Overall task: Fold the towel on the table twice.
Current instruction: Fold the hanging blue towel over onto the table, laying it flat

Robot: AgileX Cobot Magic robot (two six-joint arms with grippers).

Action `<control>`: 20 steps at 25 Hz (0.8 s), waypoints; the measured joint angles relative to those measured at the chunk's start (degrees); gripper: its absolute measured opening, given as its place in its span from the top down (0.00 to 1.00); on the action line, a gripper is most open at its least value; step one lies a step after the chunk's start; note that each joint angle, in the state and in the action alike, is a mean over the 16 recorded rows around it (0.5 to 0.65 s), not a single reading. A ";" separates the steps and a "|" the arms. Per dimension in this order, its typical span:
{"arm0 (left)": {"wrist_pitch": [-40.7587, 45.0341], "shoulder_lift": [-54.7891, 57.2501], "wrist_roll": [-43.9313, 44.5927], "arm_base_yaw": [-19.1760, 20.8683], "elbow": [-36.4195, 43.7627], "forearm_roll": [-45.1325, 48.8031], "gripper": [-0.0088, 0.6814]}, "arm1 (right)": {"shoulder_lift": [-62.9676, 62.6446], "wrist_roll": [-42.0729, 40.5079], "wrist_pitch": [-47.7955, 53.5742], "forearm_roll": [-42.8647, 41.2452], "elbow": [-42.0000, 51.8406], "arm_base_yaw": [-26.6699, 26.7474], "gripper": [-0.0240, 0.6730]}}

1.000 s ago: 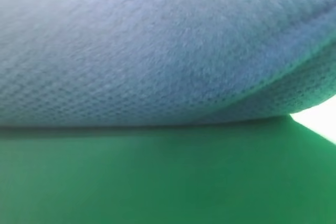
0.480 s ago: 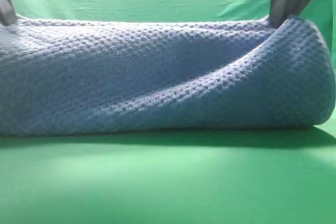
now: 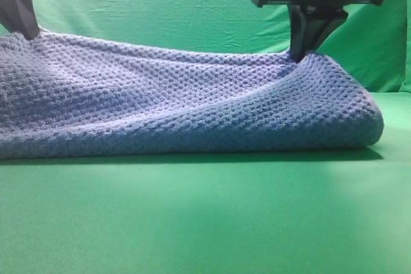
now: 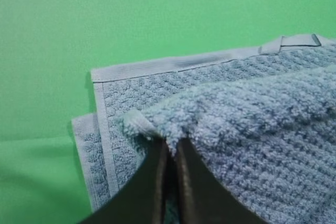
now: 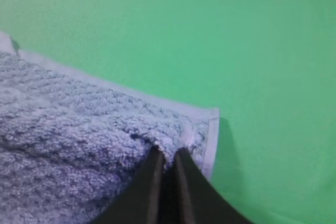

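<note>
Blue-grey waffle-weave towel with thin pale hem (image 3: 192, 104) lies doubled over on the smooth green desk (image 3: 205, 216), its rounded fold facing the near edge, its far edge lifted at both ends. Left pincer (image 4: 169, 142), black fingers pressed together, pinches a bunched top-layer corner above the hemmed lower layer (pale hem and a small sewn tab visible past it); right pincer (image 5: 167, 153), likewise clamped tight, nips the opposite top-layer corner just inside the lower layer's hemmed corner. Wrinkled green backdrop cloth (image 3: 160, 4) hangs upright behind the desk's far edge.
</note>
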 joint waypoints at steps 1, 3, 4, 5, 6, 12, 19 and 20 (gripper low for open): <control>-0.45 0.54 -0.10 0.00 -0.12 0.31 0.99 | 0.91 -0.21 -0.29 0.01 -0.73 -0.11 0.97; -1.31 1.55 -0.18 0.00 -0.24 0.80 0.99 | 2.49 -0.57 -0.76 0.00 -1.97 -0.26 0.97; -1.70 2.02 -0.19 0.00 -0.27 1.03 0.99 | 3.17 -0.70 -0.96 -0.02 -2.48 -0.30 0.97; -2.04 2.48 -0.24 0.00 -0.30 1.29 0.99 | 3.75 -0.80 -1.14 -0.04 -2.92 -0.34 0.97; -2.34 2.91 -0.33 0.00 -0.33 1.59 0.99 | 4.26 -0.87 -1.32 -0.07 -3.29 -0.35 0.97; -3.84 4.84 -2.38 0.00 -0.42 4.79 0.99 | 5.98 -0.98 -2.64 -0.19 -4.40 -0.39 0.97; -5.93 5.43 -5.63 0.00 -0.43 9.71 0.93 | 6.28 -1.05 -4.57 -0.33 -4.48 -0.42 0.91; -6.22 5.44 -6.08 0.00 -0.43 10.29 0.90 | 6.29 -1.06 -4.81 -0.34 -4.48 -0.43 0.88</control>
